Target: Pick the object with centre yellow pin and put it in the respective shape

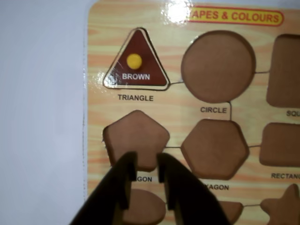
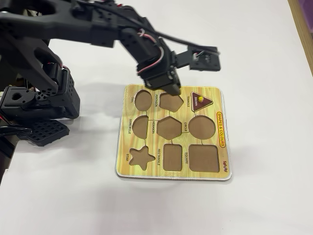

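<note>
A brown triangle piece (image 1: 136, 65) with a yellow pin (image 1: 134, 61) in its centre sits in the triangle recess of the wooden shape board (image 1: 178, 110). In the fixed view the triangle (image 2: 201, 101) is at the board's far right corner. My black gripper (image 1: 146, 164) hovers over the pentagon recess (image 1: 136, 138), below the triangle in the wrist view. Its jaws stand a little apart with nothing between them. In the fixed view the gripper (image 2: 172, 90) is above the board's far edge, left of the triangle.
The board (image 2: 178, 166) lies on a white table. Its other recesses are empty: circle (image 1: 216, 65), hexagon (image 1: 214, 147), square, rectangle, star (image 2: 140, 156) and two rounded ones. The arm's black base (image 2: 39, 105) stands at the left.
</note>
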You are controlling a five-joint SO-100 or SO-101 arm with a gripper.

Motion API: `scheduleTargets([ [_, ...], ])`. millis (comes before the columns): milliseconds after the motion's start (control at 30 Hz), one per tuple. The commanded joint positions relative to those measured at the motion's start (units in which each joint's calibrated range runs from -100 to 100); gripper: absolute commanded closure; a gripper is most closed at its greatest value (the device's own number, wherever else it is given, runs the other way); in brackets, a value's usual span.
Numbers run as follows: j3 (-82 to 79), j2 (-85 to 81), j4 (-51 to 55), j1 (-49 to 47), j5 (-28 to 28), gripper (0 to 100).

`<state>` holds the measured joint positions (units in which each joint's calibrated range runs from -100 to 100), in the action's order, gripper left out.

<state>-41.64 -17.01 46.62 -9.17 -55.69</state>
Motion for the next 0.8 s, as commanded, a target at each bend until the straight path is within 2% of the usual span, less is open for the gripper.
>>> scheduleTargets([
  [0, -4.86, -9.18, -0.55, 2.43, -0.16, 94],
  [767, -41.01, -53.78, -0.63, 5.94, -0.22, 94],
])
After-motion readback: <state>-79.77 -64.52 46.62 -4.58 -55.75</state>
